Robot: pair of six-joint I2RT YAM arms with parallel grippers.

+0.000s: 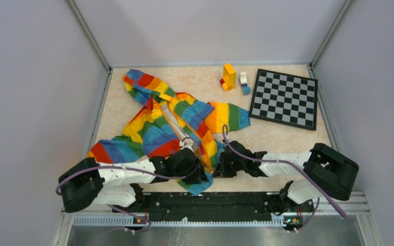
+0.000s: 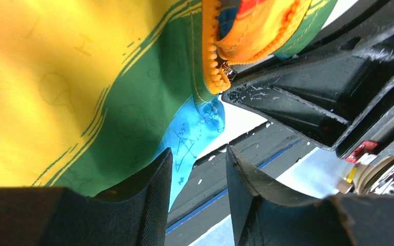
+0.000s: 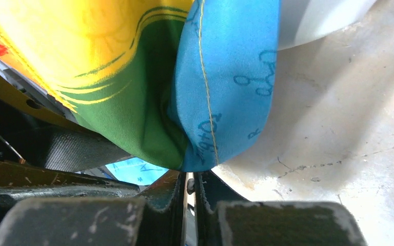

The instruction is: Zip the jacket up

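Observation:
The rainbow-striped jacket (image 1: 159,128) lies spread on the table, hood at the far left, front still parted along a pale strip. Both grippers meet at its bottom hem by the near edge. My left gripper (image 1: 194,169) is open; in its wrist view (image 2: 198,151) the blue hem corner (image 2: 195,138) hangs just beside the left finger, with nothing between the fingers. Orange zipper teeth (image 2: 211,51) and a small metal slider (image 2: 229,72) sit above. My right gripper (image 1: 220,163) (image 3: 190,173) is shut, with the green and blue hem (image 3: 205,138) bunched at its tips.
A checkerboard (image 1: 284,97) lies at the far right. A yellow block stack (image 1: 229,77) and a small white and blue block (image 1: 244,83) stand at the back. The black base rail (image 1: 210,200) runs along the near edge, under the hem. Walls close in both sides.

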